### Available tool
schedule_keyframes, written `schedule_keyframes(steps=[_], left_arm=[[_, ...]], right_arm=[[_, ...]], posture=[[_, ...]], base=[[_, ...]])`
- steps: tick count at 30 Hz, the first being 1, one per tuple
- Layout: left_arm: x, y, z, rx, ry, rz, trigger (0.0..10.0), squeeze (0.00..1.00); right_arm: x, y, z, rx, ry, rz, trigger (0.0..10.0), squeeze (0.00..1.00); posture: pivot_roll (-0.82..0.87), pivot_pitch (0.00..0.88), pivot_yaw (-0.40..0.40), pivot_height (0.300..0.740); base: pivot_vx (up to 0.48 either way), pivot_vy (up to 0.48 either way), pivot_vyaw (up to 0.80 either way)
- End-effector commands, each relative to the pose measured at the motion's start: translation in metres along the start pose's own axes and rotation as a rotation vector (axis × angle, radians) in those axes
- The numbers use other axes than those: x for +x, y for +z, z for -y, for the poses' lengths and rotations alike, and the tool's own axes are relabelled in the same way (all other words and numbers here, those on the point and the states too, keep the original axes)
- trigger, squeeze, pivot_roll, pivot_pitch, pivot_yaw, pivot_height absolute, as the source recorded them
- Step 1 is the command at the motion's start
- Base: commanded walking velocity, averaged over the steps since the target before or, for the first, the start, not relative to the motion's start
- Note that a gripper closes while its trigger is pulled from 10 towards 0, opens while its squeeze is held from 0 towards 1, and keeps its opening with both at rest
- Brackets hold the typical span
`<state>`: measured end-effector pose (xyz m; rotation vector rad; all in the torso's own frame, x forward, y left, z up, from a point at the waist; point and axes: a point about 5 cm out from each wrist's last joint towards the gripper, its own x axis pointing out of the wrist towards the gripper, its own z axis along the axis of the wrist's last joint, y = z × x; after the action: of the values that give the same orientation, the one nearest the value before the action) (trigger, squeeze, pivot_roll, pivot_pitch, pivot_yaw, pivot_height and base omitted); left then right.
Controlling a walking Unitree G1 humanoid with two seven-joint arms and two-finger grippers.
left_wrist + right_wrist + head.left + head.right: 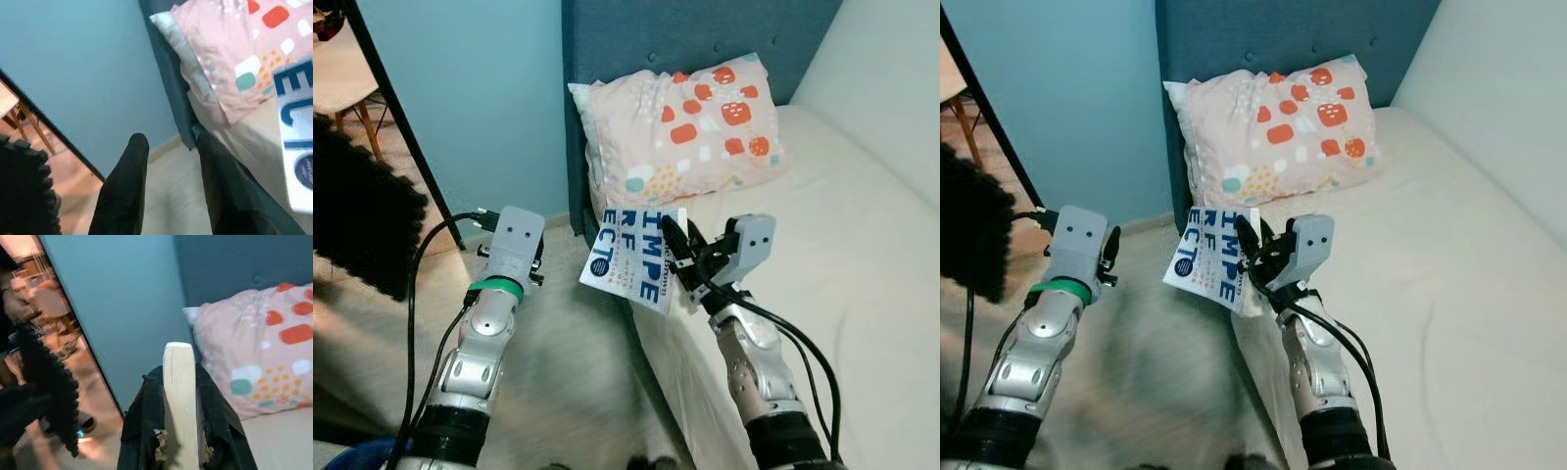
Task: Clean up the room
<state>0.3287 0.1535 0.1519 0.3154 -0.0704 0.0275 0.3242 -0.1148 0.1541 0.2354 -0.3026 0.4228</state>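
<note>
Nearest the camera, low in the head view, are my two silver forearms, and the right gripper [680,257] at centre frame is the one at work: its two black fingers are clamped on the book [634,257], a white paperback with big blue lettering. In the right wrist view the book's pale page edge [179,406] stands straight up between my fingers, so I hold it by its right edge. Seen from the head, the cover fans out to the left of my fingers and hangs over the edge of the bed [822,255], above the strip of floor beside it. Beyond it, toward the upper centre of the frame, the patterned pillow [690,122] leans on the blue headboard [685,34]. My left gripper [168,186] hovers at left centre, fingers apart and empty, pointing toward the wall beside the headboard. I judge the mattress to the right of my fingers the nearest resting place, so a right arm move.
</note>
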Motion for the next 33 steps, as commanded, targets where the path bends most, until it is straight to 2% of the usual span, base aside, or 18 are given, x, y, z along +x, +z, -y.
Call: schedule_keyframes(steps=[1, 7, 14, 17, 21, 22, 24, 33], left_arm=[[-0.002, -0.005, 0.001, 0.018, -0.008, -0.015, 10.0, 0.0], [-0.002, -0.004, 0.003, 0.017, -0.012, -0.011, 10.0, 0.0], [-0.002, -0.005, 0.004, 0.019, -0.017, -0.009, 10.0, 0.0], [0.0, -0.004, 0.003, 0.018, -0.021, -0.007, 10.0, 0.0], [0.002, -0.002, 0.003, 0.014, -0.031, 0.002, 10.0, 0.0], [0.0, 0.004, 0.006, 0.02, -0.095, 0.057, 10.0, 0.0], [-0.002, 0.009, 0.009, 0.019, -0.139, 0.095, 10.0, 0.0], [-0.005, 0.009, 0.017, 0.022, -0.177, 0.107, 10.0, 0.0]], right_arm=[[0.0, 0.002, 0.001, -0.033, 0.009, -0.001, 10.0, 0.0], [0.001, 0.0, -0.003, -0.014, 0.023, 0.0, 10.0, 0.0], [0.001, 0.004, 0.007, -0.01, -0.045, 0.022, 10.0, 0.0], [0.0, 0.006, 0.016, -0.021, -0.108, 0.034, 10.0, 0.0], [-0.003, 0.008, 0.028, -0.049, -0.194, 0.043, 10.0, 0.0], [-0.008, 0.01, 0.044, -0.074, -0.301, 0.044, 10.0, 0.0], [-0.012, 0.009, 0.052, -0.081, -0.357, 0.033, 10.0, 0.0], [-0.019, 0.001, 0.056, -0.049, -0.414, 0.011, 10.0, 0.0]], posture=[[0.17, 0.086, -0.014, 0.74], [0.17, 0.076, -0.019, 0.74], [0.17, 0.062, -0.01, 0.74], [0.17, 0.062, -0.005, 0.74], [0.16, 0.062, -0.001, 0.74], [0.16, 0.062, 0.003, 0.74], [0.16, 0.063, 0.007, 0.74], [0.16, 0.065, 0.015, 0.74]], base=[[0.472, 0.0, 0.0], [0.472, 0.0, 0.79], [0.472, 0.0, 0.0], [0.477, 0.0, 0.0], [0.0, 0.0, 0.0], [0.0, 0.0, 0.0], [0.0, 0.0, 0.0], [0.0, 0.0, 0.0]])
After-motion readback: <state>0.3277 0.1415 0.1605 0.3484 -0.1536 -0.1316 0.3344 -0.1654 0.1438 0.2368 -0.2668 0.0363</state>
